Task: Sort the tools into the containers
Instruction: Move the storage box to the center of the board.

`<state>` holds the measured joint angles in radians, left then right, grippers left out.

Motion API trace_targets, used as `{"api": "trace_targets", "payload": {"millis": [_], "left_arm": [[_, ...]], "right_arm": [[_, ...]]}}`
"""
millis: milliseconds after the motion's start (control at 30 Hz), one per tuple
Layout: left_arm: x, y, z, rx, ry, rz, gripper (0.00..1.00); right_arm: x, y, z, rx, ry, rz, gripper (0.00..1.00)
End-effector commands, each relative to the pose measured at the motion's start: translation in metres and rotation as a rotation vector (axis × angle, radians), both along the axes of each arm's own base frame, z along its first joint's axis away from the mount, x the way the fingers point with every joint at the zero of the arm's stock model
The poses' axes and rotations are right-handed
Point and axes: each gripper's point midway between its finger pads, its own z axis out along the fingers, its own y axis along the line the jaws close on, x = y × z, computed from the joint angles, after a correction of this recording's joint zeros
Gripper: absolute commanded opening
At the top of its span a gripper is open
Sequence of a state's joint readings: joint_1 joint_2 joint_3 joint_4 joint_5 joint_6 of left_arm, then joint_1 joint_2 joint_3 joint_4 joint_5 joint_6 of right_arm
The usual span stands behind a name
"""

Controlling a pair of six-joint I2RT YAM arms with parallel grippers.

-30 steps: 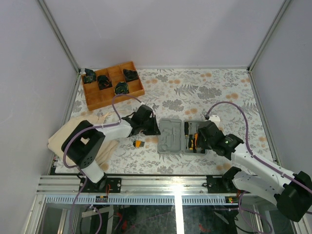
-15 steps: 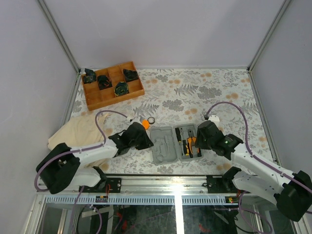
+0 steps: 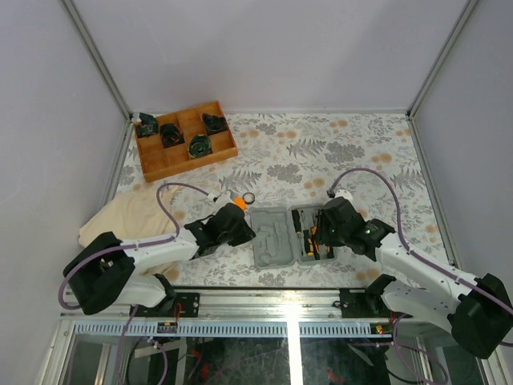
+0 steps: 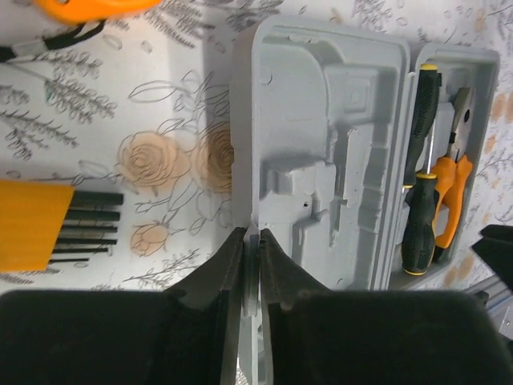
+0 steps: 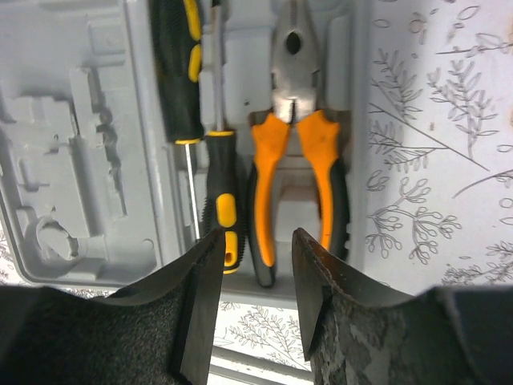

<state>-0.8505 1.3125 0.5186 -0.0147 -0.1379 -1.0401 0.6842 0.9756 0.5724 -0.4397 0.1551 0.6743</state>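
Since a second ago the left arm has drawn back toward the near edge of the floral-patterned table (image 3: 361, 144), its elbow swinging out to the left. The flat grey plastic case (image 3: 272, 238) has slid a little toward the near edge. The case lies open, its two moulded halves side by side.

The left gripper (image 4: 251, 265) is pinched tight on the thin rim of the case's left half, whose recesses hold nothing. Just left of it on the table lies an orange holder of black bits (image 4: 36, 224).

The right gripper (image 5: 256, 281) hangs over the case's right half with its jaws apart and nothing clamped between them. I cannot tell whether it touches the tools below. In that half lie two black-and-yellow screwdrivers (image 5: 223, 200), side by side. Next to them, the orange-handled pliers (image 5: 296, 144) have their handles pointing toward the gripper.

Beyond the case's far left corner sit a round orange tape measure (image 3: 238, 204) and a small black ring (image 3: 249, 197), close together on the table. A brown wooden divided tray (image 3: 160, 164) stands in the far left corner. A beige cloth (image 3: 132, 216) lies by the left arm.
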Motion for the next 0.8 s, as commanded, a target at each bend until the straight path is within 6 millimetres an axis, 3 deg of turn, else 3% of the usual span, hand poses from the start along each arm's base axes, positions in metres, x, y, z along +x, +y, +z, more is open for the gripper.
{"api": "trace_targets", "payload": {"millis": [0,133,267,767], "left_arm": [[0.022,-0.015,0.026,-0.044,-0.091,0.032,0.13],[0.017,-0.003,0.021,-0.011,-0.092,0.040,0.26],[0.013,0.006,0.020,0.008,-0.096,0.041,0.30],[0.010,0.003,0.014,0.018,-0.075,0.012,0.32]], "right_arm": [[0.004,0.020,0.008,0.048,0.011,0.091,0.45],[0.009,0.029,0.006,0.039,0.034,0.119,0.45],[0.017,0.027,0.002,-0.012,0.056,0.103,0.43],[0.019,0.030,-0.015,-0.046,0.103,0.117,0.34]]}}
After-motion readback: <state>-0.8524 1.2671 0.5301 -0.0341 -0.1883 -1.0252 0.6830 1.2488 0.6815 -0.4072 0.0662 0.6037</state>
